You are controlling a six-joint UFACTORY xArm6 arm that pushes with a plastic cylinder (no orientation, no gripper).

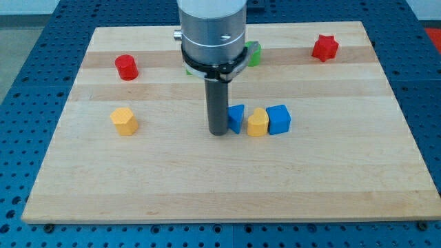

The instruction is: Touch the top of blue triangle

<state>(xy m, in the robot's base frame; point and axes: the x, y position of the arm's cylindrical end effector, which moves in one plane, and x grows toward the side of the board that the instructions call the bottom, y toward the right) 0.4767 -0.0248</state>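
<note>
The blue triangle (pixel 236 118) lies near the board's middle, partly hidden behind my rod. My tip (pixel 219 131) rests on the board right against the triangle's left side, touching or nearly touching it. A yellow block (pixel 257 123) sits against the triangle's right side, and a blue cube (pixel 278 119) sits against the yellow block's right side.
A red cylinder (pixel 126 67) is at the view's upper left and a yellow hexagonal block (pixel 124 120) at the left. A red star-shaped block (pixel 325 47) is at the upper right. A green block (pixel 253 53) is partly hidden behind the arm at the top.
</note>
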